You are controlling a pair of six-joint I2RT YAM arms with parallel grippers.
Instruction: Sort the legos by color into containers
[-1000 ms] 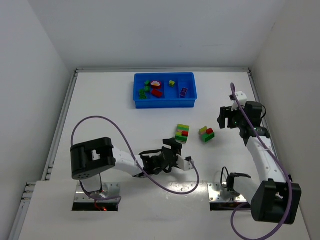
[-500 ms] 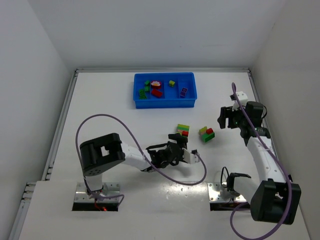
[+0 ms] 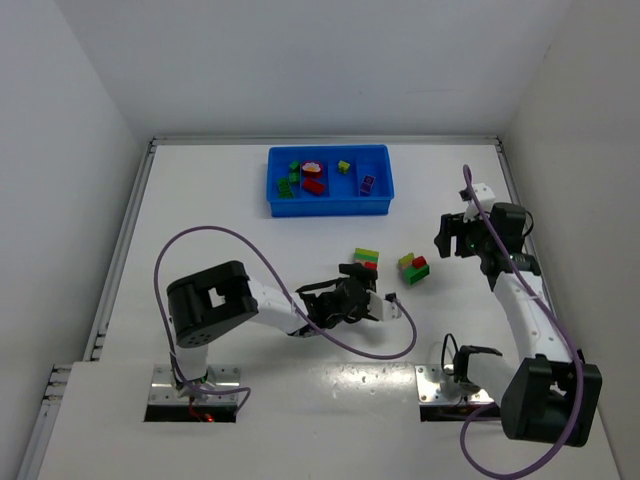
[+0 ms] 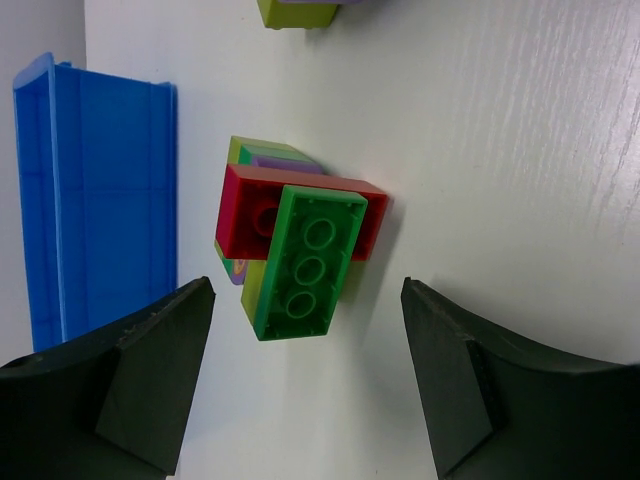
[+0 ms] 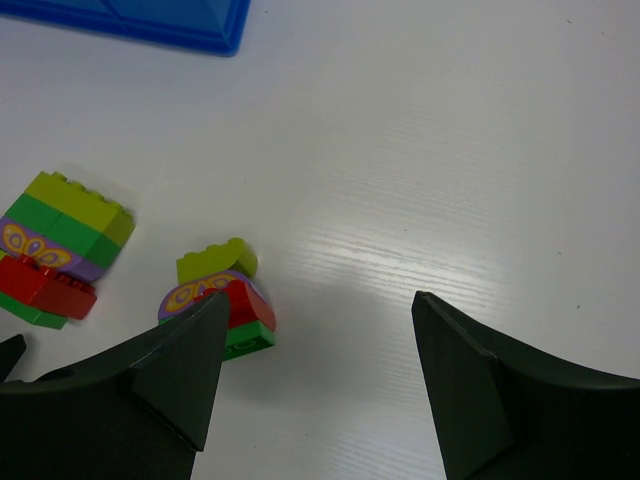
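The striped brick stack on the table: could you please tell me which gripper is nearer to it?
Left. The left gripper is just short of the striped brick stack, open toward it; the right gripper is well off to its right.

One blue tray [image 3: 275, 205] stands at 12 o'clock on the desk [image 3: 220, 230], split into four compartments. From its 9 o'clock end they hold about three green bricks [image 3: 290, 180], two red pieces [image 3: 314, 185], one yellow brick [image 3: 343, 166] and one purple brick [image 3: 367, 184]. Two multicoloured clumps lie loose: the first clump [image 3: 366, 259] and, at its 3 o'clock, the second clump [image 3: 414, 268]. Two arms carry two claws: left claw [image 4: 305, 300], right claw [image 5: 318, 305].
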